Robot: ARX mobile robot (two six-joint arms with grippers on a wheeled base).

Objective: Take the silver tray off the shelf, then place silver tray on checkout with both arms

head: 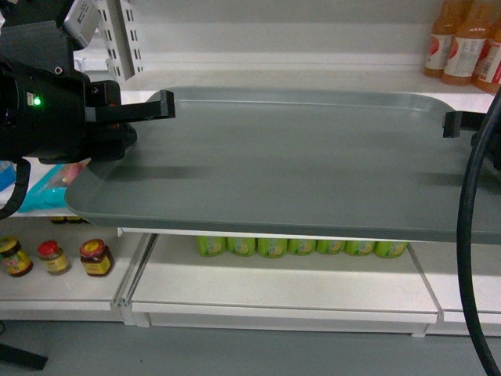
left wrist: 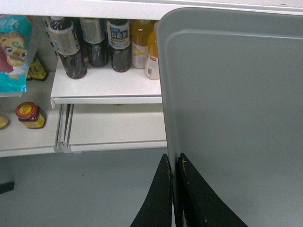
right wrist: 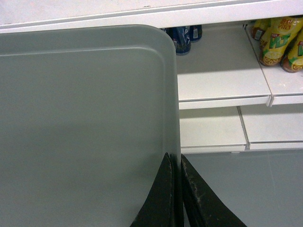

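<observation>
Silver tray [head: 297, 164] held level mid-frame, in front of the shelf [head: 282, 291].
Dull grey, rounded corners, low rim. My left claw [left wrist: 173, 189] and right claw [right wrist: 176, 189] each pinch a side rim. Green cans [head: 301, 247] below, orange bottles [head: 466, 43] upper right.

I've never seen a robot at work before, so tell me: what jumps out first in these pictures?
The big silver tray fills the middle of the head view, held out in front of the white shelf. Each short edge is pinched by a black gripper: the left gripper clamps the left rim, the right gripper the right rim. Behind and below, small details catch the eye: orange drink bottles at upper right and a row of green cans under the tray.
</observation>
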